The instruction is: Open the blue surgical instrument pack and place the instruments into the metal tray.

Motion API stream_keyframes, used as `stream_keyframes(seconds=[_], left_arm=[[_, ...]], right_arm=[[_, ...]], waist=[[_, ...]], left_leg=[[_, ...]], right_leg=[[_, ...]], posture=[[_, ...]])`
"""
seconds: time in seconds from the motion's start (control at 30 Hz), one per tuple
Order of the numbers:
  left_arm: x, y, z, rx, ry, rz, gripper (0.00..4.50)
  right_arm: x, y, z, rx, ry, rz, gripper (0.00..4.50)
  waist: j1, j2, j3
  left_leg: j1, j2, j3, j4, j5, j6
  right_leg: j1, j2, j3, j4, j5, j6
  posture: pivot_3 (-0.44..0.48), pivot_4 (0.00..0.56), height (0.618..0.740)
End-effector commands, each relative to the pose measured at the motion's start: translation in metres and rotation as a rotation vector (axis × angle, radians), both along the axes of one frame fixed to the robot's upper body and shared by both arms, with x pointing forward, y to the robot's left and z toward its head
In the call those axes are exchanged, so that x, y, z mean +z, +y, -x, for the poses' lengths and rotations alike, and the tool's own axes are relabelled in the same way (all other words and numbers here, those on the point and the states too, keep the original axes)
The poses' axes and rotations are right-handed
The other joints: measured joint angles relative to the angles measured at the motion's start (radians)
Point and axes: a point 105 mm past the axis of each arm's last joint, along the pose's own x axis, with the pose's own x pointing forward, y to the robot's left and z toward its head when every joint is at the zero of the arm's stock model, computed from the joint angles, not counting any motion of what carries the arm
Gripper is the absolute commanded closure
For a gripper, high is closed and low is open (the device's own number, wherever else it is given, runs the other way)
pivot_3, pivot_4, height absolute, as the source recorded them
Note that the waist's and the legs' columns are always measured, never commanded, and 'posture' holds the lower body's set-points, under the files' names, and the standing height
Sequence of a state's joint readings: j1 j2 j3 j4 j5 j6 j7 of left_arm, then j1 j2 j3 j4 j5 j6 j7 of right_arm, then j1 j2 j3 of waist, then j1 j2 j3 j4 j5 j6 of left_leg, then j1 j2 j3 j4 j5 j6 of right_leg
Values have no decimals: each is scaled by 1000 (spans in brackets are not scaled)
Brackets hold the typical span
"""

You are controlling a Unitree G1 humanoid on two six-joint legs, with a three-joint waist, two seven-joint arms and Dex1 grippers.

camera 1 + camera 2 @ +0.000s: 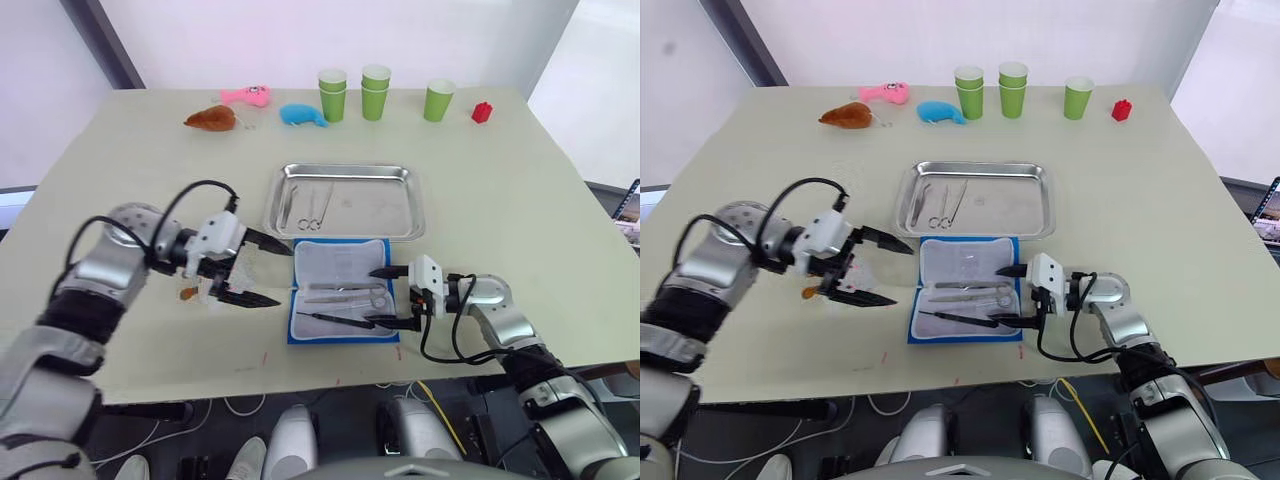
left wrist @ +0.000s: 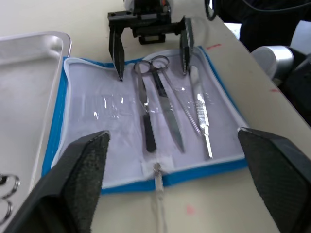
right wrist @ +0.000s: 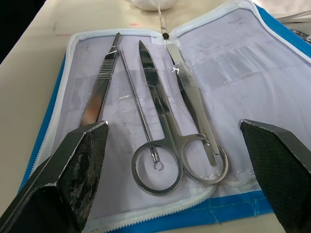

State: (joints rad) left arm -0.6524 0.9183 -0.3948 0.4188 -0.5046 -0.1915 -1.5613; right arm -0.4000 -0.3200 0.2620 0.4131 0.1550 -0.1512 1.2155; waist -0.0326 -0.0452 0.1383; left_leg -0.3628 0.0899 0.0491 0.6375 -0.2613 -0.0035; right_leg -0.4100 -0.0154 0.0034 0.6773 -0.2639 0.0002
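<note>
The blue surgical instrument pack (image 1: 340,290) lies open and flat on the table, just in front of the metal tray (image 1: 400,215). Several silver instruments rest on its whitish lining: ring-handled scissors (image 3: 160,121), tweezers (image 3: 192,102), a flat-handled tool (image 3: 97,92) and a dark-handled one (image 2: 146,126). Ring-handled scissors and a slim tool without rings lie in the tray's left part. My left gripper (image 1: 284,274) is open at the pack's left edge. My right gripper (image 1: 370,296) is open at the pack's right edge, its fingertips over the lining near the scissor rings. Neither holds anything.
Along the table's far edge stand green cups (image 1: 375,92), a red block (image 1: 482,112), a blue plush toy (image 1: 302,115), a pink toy (image 1: 247,95) and a brown toy (image 1: 211,119). A small orange-brown object (image 1: 188,293) lies beside my left wrist.
</note>
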Motion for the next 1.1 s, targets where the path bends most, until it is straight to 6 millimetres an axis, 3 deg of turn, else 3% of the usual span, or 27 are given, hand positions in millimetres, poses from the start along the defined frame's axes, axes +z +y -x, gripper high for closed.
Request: stream_keyframes(seconds=[0.03, 0.07, 0.1, 0.47, 0.77, 1.0, 1.03, 1.1], left_arm=[[7, -5, -11, 22, -65, 13, 1781], [4, -8, -13, 28, -72, 13, 1967], [1, -11, -17, 40, -84, 8, 2490], [-33, -36, -28, 60, -70, -19, 2490], [-54, -28, -34, 67, -72, -88, 2490], [-63, -29, -25, 27, -7, -74, 2490], [-64, -30, -23, 22, 2, -72, 3212], [-66, -31, -21, 18, 15, -69, 3722]], right_arm=[[-41, -4, 20, 14, 157, 97, 0], [-41, -4, 20, 14, 157, 97, 0], [-41, -5, 20, 13, 157, 98, 0], [-41, -6, 20, 11, 154, 102, 0], [-40, -7, 19, 9, 150, 106, 0], [-40, -8, 20, 9, 150, 107, 0], [-40, -8, 20, 9, 150, 108, 0], [-40, -8, 20, 10, 150, 109, 0]], waist=[[0, 0, 0], [0, 0, 0], [-1, 0, 0], [1, 0, 0], [2, 0, -1], [3, 0, -1], [3, 0, -1], [3, 0, -1]], left_leg=[[0, 0, 0, 0, 0, 0], [0, 0, 0, 0, 0, 0], [0, 0, 0, 0, 0, 0], [0, 0, 0, 1, 0, 0], [0, 0, 0, 1, 0, 0], [0, 0, 0, 1, 0, 0], [0, 0, 0, 1, 0, 0], [0, 0, 0, 1, 0, 0]], right_leg=[[0, 0, 0, 0, 0, 0], [0, 0, 0, 0, 0, 0], [0, 0, 0, 0, 0, 0], [0, 0, 0, 0, 0, 0], [0, 0, 0, 0, 0, 0], [1, 0, 0, 0, 0, 0], [1, 0, 0, 0, 0, 0], [1, 0, 0, 0, 0, 0]], posture=[[0, 150, 740], [0, 150, 740], [0, 150, 740], [0, 150, 740], [0, 150, 740], [0, 150, 740], [0, 150, 740], [0, 150, 740]])
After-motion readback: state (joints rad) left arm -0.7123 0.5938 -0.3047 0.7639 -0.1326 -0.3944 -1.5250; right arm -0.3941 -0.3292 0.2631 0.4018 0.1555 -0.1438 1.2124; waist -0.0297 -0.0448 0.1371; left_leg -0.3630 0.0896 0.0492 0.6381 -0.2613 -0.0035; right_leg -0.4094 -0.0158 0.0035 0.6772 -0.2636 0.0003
